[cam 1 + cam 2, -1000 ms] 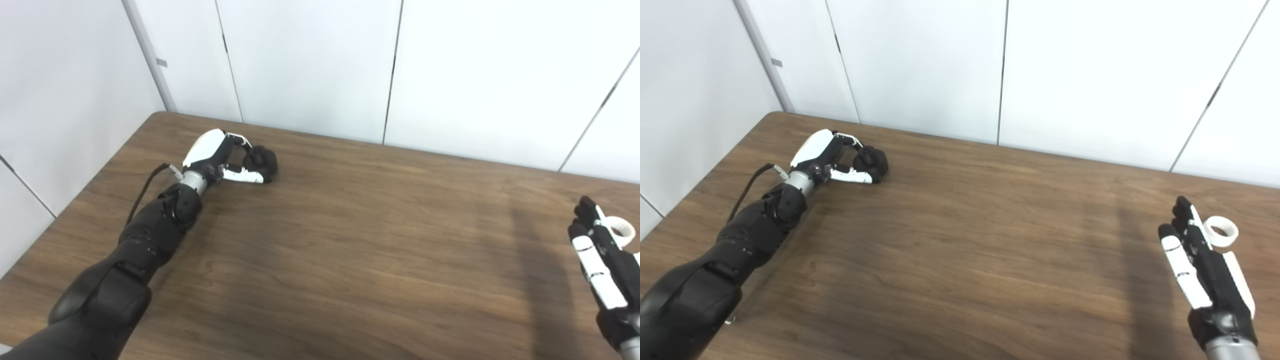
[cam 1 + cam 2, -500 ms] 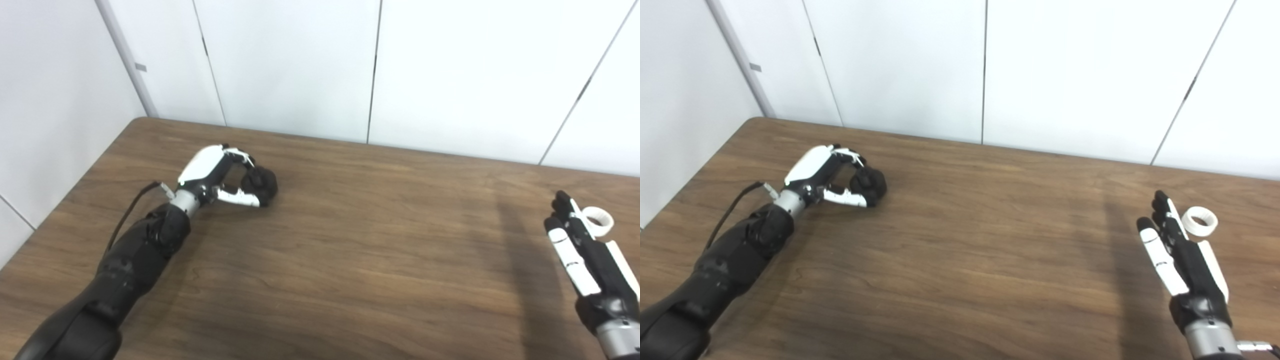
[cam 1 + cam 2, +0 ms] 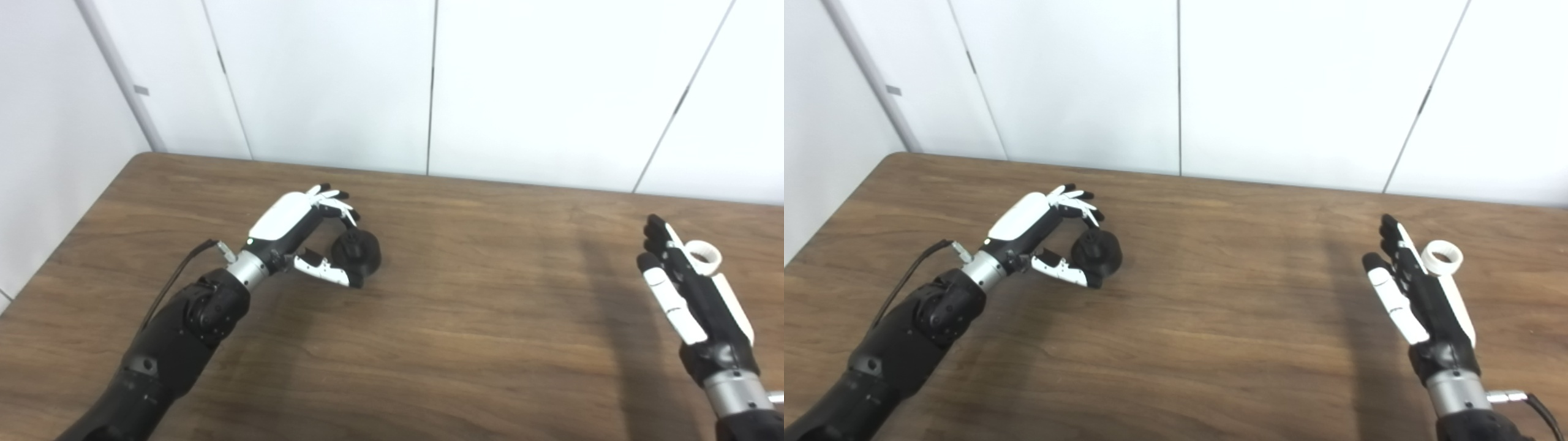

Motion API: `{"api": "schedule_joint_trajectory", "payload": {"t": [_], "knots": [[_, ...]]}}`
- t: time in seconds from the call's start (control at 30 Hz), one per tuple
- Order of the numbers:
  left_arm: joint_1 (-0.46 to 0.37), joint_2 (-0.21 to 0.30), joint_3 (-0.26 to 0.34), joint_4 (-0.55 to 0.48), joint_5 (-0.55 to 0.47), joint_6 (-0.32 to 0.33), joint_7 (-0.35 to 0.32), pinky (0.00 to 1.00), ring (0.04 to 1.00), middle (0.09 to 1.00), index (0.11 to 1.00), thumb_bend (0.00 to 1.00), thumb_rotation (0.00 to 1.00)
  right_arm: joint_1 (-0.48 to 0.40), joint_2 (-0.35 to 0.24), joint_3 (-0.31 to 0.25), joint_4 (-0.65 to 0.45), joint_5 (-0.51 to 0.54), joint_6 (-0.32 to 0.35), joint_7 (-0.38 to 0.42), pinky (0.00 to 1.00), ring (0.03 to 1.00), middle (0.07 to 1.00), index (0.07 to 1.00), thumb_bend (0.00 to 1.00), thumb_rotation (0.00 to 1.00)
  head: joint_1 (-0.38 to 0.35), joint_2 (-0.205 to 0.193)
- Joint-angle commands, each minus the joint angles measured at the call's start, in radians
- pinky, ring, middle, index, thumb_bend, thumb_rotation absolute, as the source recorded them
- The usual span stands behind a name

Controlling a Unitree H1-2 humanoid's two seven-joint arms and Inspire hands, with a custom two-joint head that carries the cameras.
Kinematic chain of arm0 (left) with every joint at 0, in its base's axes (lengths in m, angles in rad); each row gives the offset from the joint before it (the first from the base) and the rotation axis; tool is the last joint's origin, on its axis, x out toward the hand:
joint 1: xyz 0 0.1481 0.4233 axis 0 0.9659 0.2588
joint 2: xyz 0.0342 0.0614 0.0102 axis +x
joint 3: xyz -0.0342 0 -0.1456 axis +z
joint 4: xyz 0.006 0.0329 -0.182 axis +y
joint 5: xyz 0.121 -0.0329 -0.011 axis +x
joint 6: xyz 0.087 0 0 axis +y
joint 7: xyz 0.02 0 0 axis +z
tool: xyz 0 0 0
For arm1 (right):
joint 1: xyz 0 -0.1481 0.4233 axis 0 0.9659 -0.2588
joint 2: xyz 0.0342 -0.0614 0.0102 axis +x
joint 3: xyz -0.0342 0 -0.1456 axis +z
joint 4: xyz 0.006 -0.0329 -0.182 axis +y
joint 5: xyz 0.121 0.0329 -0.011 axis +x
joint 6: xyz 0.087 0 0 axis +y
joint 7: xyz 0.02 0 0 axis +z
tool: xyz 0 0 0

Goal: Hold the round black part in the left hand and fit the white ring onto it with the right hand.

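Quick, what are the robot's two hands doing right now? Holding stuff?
Left hand: curled around the round black part on the table; firm grip cannot be told.
Right hand: open, empty, beside the white ring.

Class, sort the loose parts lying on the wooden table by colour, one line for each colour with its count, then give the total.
Black: 1, the round black part
White: 1, the white ring
Total: 2
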Motion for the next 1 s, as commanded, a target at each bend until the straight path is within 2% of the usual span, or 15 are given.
{"api": "schedule_joint_trajectory", "payload": {"t": [0.0,0.17,0.4,0.63,0.97], "knots": [[-0.026,-0.003,0.005,-0.044,-0.003,-0.02,-0.008,1.0,0.909,0.732,0.482,0.52,0.05,-0.032,-0.007,0.002,-0.012,-0.002,-0.05,-0.002,0.93,0.983,0.981,0.961,0.35,0.78,-0.01,0.002],[-0.021,-0.038,-0.008,-0.074,-0.004,-0.038,-0.039,1.0,0.907,0.726,0.482,0.52,0.05,-0.026,0.007,0.013,-0.025,-0.023,-0.048,-0.014,0.91,0.968,0.977,0.958,0.41,0.8,-0.046,0.011],[-0.036,-0.063,-0.074,-0.105,0.011,-0.059,-0.07,1.0,0.903,0.727,0.482,0.52,0.05,-0.015,0.033,0.013,-0.054,-0.033,-0.033,-0.022,0.9,0.963,0.971,0.946,0.44,0.79,-0.114,0.034],[-0.055,-0.085,-0.135,-0.129,-0.011,-0.059,-0.106,1.0,0.908,0.724,0.482,0.52,0.05,-0.014,0.05,0.015,-0.079,-0.045,-0.023,-0.025,0.89,0.956,0.957,0.942,0.53,0.8,-0.183,0.053],[-0.076,-0.101,-0.254,-0.091,0.006,-0.059,-0.083,0.99,0.901,0.721,0.482,0.52,0.05,-0.032,0.063,0.018,-0.123,-0.058,-0.02,-0.018,0.86,0.947,0.955,0.939,0.48,0.78,-0.232,0.078]]}}
